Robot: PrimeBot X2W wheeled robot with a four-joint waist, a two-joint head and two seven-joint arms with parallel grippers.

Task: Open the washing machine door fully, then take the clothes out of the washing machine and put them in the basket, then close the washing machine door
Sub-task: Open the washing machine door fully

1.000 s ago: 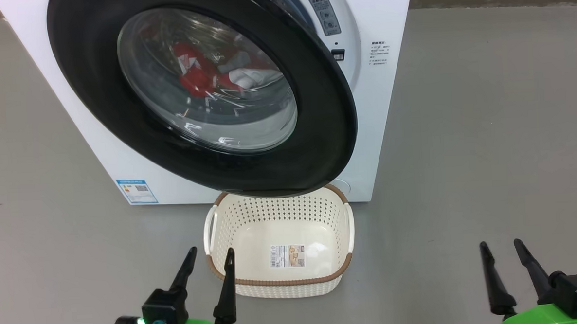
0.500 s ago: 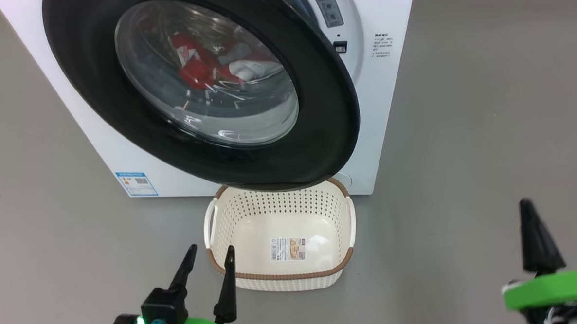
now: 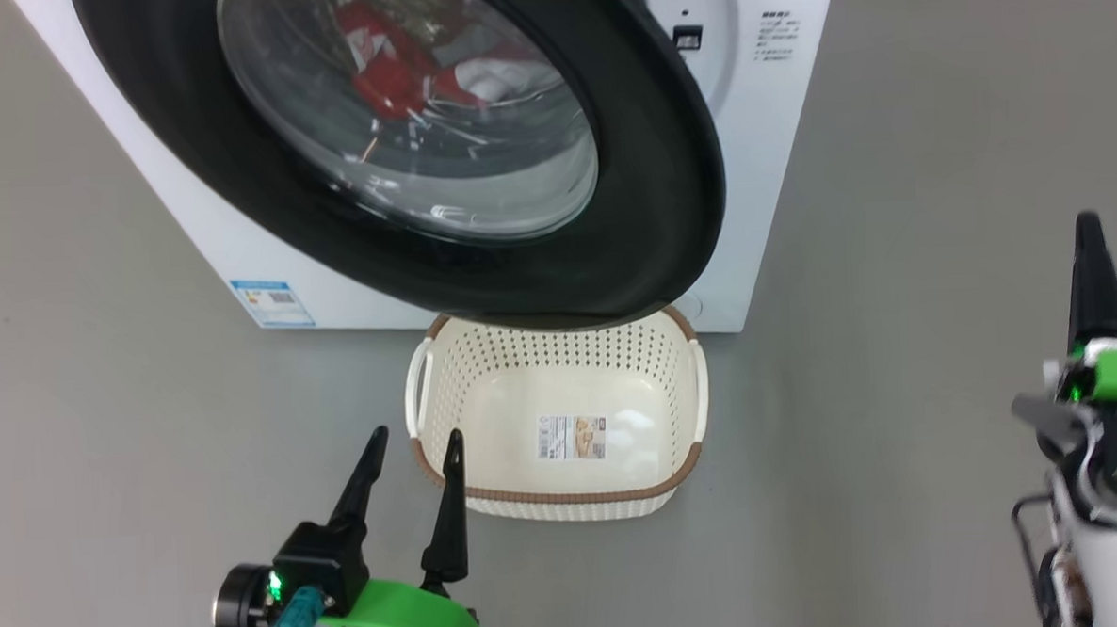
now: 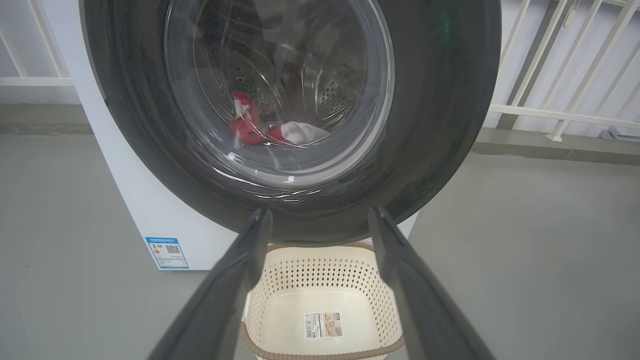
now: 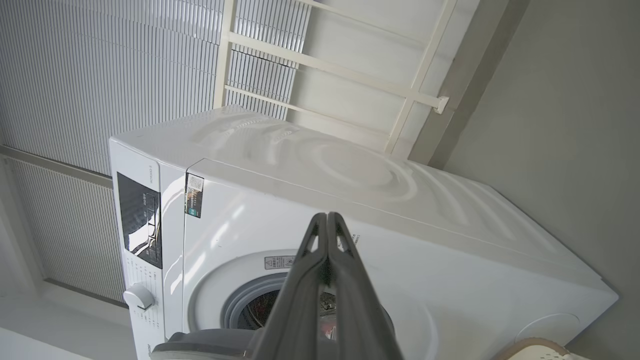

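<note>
Glossy black round door (image 3: 400,141), perforated cream basket (image 3: 561,365)

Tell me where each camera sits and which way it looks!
Head view: up on the head, looking down at the washing machine door and basket; spread left fingers lower left, right fingers at the right edge.
Left wrist view: low, facing the door straight on, red clothes behind its glass; own fingers spread.
Right wrist view: rolled sideways, facing the washing machine; own fingers pressed together.
Shared: head and left wrist views both show door and basket.
</note>
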